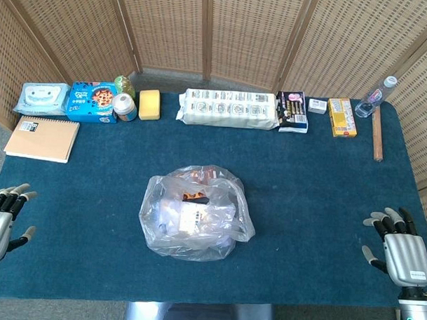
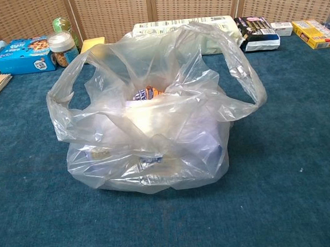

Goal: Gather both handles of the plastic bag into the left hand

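Note:
A clear plastic bag holding packaged goods sits in the middle of the blue table. Its two handles stand loose at the sides, one on the left and one on the right. My left hand hovers above the table's left edge with fingers spread and nothing in it. My right hand hovers above the right edge, also spread and holding nothing. Both hands are far from the bag, and the chest view shows neither.
Along the far edge lie a wipes pack, a cookie box, a jar, a yellow sponge, a long white package, small boxes, a bottle and a wooden stick. A notebook lies at left.

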`<act>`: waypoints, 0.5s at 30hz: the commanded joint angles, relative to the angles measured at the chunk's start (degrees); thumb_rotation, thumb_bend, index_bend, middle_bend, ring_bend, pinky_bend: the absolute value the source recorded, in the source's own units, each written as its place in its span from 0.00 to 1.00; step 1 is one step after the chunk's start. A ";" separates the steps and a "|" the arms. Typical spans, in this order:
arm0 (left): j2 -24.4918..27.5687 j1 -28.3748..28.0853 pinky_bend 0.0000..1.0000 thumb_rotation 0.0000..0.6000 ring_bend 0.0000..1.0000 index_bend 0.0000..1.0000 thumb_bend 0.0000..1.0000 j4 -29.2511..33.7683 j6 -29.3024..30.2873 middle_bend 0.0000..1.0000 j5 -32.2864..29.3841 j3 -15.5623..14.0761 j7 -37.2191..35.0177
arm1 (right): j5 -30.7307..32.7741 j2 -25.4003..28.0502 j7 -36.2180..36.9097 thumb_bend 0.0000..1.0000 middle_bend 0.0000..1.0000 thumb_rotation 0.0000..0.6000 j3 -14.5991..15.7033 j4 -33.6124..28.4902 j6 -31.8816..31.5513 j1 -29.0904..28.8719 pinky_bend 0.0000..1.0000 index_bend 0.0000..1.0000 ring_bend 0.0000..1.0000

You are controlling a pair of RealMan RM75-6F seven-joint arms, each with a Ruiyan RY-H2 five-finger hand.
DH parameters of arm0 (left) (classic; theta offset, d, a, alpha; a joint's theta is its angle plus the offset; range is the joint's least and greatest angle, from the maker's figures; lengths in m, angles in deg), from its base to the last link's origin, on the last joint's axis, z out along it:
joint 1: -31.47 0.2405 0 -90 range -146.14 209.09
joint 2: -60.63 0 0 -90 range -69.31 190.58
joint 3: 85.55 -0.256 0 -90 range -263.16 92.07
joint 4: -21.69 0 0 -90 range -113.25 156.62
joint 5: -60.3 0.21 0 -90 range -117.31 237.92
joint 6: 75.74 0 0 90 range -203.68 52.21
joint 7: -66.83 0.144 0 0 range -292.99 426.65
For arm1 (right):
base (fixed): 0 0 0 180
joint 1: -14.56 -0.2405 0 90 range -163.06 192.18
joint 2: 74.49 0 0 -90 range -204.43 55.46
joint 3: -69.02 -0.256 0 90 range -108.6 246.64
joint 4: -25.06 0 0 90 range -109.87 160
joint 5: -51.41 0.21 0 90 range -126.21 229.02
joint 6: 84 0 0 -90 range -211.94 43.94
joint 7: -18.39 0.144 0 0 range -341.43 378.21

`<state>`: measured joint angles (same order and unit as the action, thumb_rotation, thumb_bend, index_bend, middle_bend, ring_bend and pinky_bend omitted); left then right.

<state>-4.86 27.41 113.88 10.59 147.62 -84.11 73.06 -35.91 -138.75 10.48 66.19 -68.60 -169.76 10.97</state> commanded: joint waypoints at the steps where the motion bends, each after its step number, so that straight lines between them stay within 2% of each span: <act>1: 0.00 -0.05 0.15 0.90 0.16 0.21 0.25 0.11 -0.08 0.18 0.03 -0.03 0.05 | 0.12 0.07 -0.22 0.28 0.29 1.00 0.04 -0.02 0.38 -0.15 0.08 0.35 0.17; 15: 0.97 -0.52 0.15 0.89 0.16 0.21 0.25 0.75 -0.32 0.18 0.31 0.22 -0.71 | -0.42 0.12 -0.18 0.28 0.29 1.00 0.30 -0.48 -0.55 0.39 0.08 0.35 0.17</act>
<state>-3.96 26.97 114.57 10.35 147.97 -83.94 72.40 -36.27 -138.60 10.35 66.48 -69.03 -170.26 11.34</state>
